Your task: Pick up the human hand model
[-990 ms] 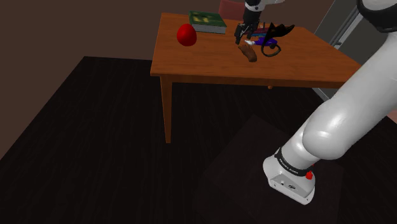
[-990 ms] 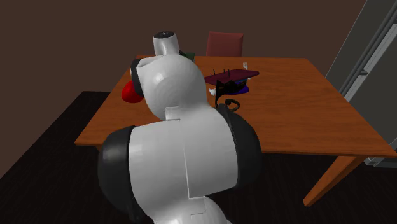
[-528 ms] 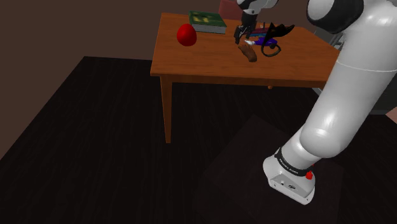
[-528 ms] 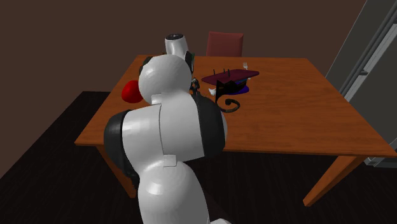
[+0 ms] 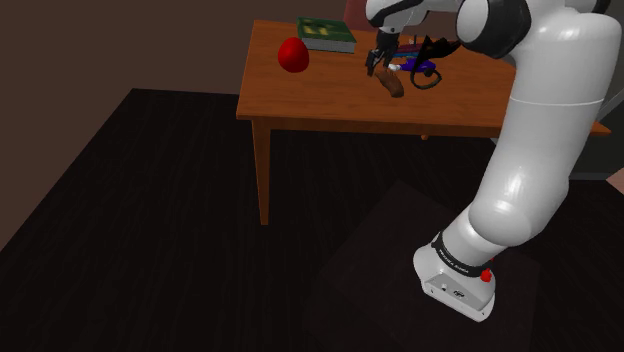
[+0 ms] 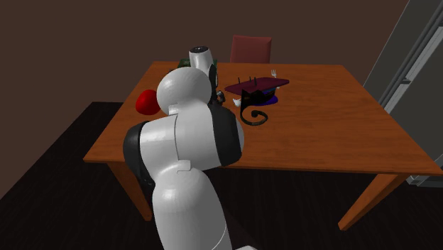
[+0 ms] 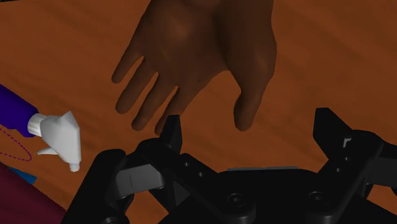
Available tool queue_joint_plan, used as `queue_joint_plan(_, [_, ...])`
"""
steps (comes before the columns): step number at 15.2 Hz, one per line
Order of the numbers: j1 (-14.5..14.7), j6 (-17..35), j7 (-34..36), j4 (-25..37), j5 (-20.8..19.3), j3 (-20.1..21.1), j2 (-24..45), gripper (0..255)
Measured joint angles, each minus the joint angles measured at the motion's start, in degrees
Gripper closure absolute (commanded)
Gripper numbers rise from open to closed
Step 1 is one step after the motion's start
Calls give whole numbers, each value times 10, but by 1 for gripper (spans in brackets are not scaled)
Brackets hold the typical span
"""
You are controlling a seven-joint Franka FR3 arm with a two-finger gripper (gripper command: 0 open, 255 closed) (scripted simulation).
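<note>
Where the white arm [image 5: 540, 130] rises from its dark stand [image 5: 370, 275] and reaches over the wooden tabletop [image 5: 330, 95], the black hand [image 5: 378, 62] hangs just above the brown hand model [image 5: 393, 83]. The model lies flat on the tabletop. In the shoulder view it sits to the right of a red round object [image 5: 292, 54] and a green book [image 5: 326, 34], and just beside a spray bottle [image 5: 418, 68] and a black cat figure [image 5: 438, 47]. Seen from the wrist, the two black fingers [image 7: 170, 130] stand apart and clasp nothing. The hand model [image 7: 197, 57] lies beyond them with its digits spread and pointing back toward the hand [image 7: 249, 127]. Its thumb tip falls in the gap between the black fingers, clear of both. The spray bottle [image 7: 58, 135], with a white nozzle and a purple body, lies near the model. In the second exterior view the arm [image 6: 188, 149] covers much of the tabletop [image 6: 334, 121]. Past it are the cat figure [image 6: 252, 106], a dark purple plate [image 6: 259, 85] and a reddish chair [image 6: 250, 50] at the far edge.
</note>
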Motion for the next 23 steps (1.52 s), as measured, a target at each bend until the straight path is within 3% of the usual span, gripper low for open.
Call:
queue_joint_plan(2, [-1, 13, -1, -9, 2, 1, 4, 0])
queue_joint_plan(3, [0, 16, -1, -14, 2, 1, 3, 255])
queue_joint_plan(13, [0, 19, 0, -17, 2, 1, 3, 255])
queue_joint_plan(23, [2, -42, 2, 28, -8, -4, -16, 255])
